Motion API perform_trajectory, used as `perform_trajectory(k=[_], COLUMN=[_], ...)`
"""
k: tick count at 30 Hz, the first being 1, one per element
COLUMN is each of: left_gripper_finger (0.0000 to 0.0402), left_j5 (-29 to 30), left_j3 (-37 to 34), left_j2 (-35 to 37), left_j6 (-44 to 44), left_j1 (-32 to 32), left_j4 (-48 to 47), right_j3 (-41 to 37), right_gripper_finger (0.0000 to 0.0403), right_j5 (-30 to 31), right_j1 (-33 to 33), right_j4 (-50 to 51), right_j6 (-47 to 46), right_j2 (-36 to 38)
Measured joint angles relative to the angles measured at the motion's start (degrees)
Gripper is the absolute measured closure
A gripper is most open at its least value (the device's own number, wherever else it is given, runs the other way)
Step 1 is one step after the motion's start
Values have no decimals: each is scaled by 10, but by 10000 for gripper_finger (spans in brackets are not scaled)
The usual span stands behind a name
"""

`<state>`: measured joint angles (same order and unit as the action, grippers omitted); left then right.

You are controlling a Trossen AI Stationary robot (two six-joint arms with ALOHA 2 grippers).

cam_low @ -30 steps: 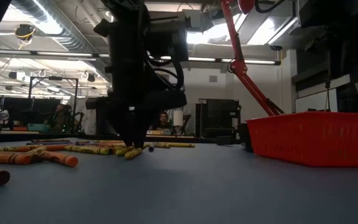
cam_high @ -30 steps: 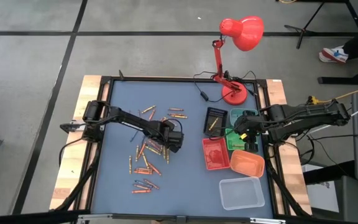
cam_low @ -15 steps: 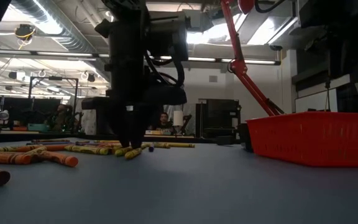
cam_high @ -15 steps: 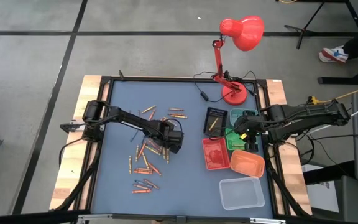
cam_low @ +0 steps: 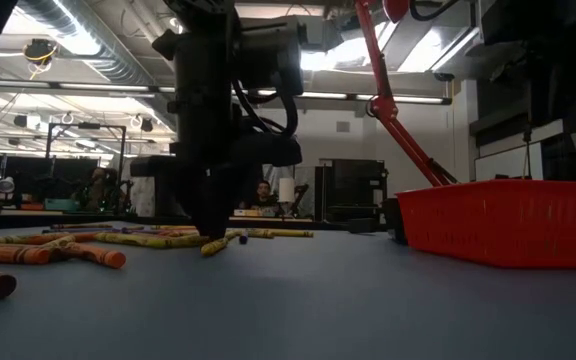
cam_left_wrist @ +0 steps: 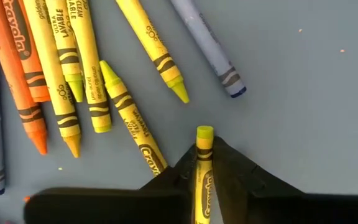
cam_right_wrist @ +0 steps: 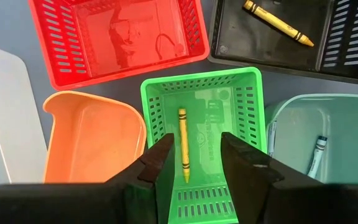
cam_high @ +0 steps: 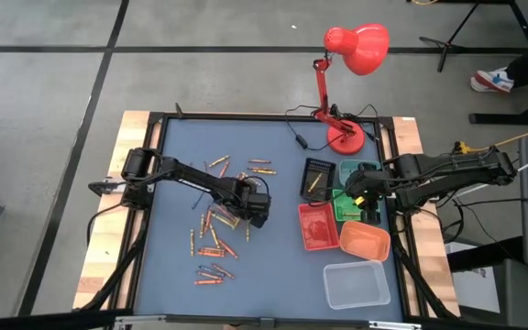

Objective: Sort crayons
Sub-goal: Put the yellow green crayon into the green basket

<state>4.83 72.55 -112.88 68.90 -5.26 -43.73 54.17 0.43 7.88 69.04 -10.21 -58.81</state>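
Note:
Many crayons (cam_high: pixel 214 229), mostly orange and yellow, lie scattered flat on the blue table mat. My left gripper (cam_left_wrist: pixel 204 149) points down among them, shut on a yellow-green crayon (cam_left_wrist: pixel 204 140); the high view shows this gripper (cam_high: pixel 246 209) near the table's middle. Other yellow, orange and blue crayons (cam_left_wrist: pixel 73 81) lie just beside it. My right gripper (cam_right_wrist: pixel 194 155) hangs open above the green tray (cam_right_wrist: pixel 241 87), touching nothing. That tray holds one yellow crayon (cam_right_wrist: pixel 183 143). My left gripper pinches the yellow-green crayon's wrapped shaft (cam_left_wrist: pixel 204 165) between its two fingers, a short way from the blunt rear end, which sticks out past them. The fingers come from above, pointing down, and lie across the crayon. The crayon's tip is hidden by the gripper.
Trays stand at the right: black (cam_high: pixel 317 176) with a yellow crayon, teal (cam_high: pixel 356 170) with a crayon, red (cam_high: pixel 317 226), orange (cam_high: pixel 365 241), clear (cam_high: pixel 357 284). A red desk lamp (cam_high: pixel 346 137) stands at the far right. Bare mat lies between crayons and trays.
My left gripper has stayed where it was and shut its fingers on the yellow-green crayon; in the low view the gap between its fingertips has narrowed. The right arm has kept still.

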Motion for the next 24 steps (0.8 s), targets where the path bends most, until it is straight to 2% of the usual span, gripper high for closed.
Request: perform_trajectory(k=[5, 14, 19, 24], left_gripper_finger=[385, 388, 389, 389], left_j5=[9, 17, 14, 18], left_j3=[0, -1, 35, 82], left_j2=[0, 9, 15, 16], left_j6=[0, -41, -80, -159], left_j1=[-1, -1, -1, -1], left_j4=[-2, 23, 49, 127], right_j3=[0, 0, 0, 0], right_gripper_finger=[274, 274, 274, 274], right_j5=[0, 0, 0, 0], right_j1=[0, 0, 0, 0], right_j4=[0, -5, -38, -87], right_j6=[0, 0, 0, 0], right_j2=[0, 0, 0, 0])
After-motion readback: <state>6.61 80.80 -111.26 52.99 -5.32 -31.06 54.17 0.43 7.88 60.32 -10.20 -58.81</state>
